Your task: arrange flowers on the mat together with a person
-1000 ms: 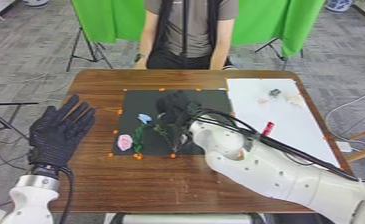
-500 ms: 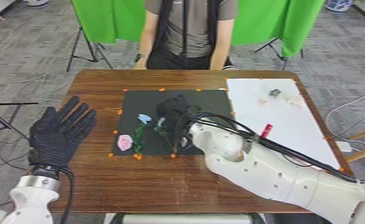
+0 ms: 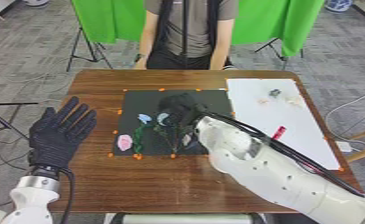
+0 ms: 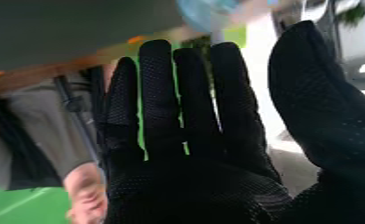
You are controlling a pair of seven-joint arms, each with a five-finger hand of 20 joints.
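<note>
My right hand (image 3: pixel 178 104) is over the upper middle of the black mat (image 3: pixel 140 104). In the right wrist view the hand (image 4: pixel 183 125) is open, fingers straight and thumb apart, with a pale blue flower (image 4: pixel 205 12) beyond the fingertips. In the head view that pale blue flower (image 3: pixel 162 119) lies beside the hand. Left of it is another light blue flower (image 3: pixel 145 118), and a pink flower (image 3: pixel 124 142) lies near the mat's lower left corner. A pale flower (image 3: pixel 187 139) is partly hidden by my right arm. My left hand (image 3: pixel 56 137) is open at the table's left edge.
A white sheet (image 3: pixel 249 95) on the right side of the table bears a small grey-green flower (image 3: pixel 274 93) and a pale one (image 3: pixel 295 101). A red piece (image 3: pixel 279 132) shows beside my right forearm. Orange markers line the black mat.
My right hand has opened wider, and the pale blue flower now shows more fully. The left hand has stayed still.
</note>
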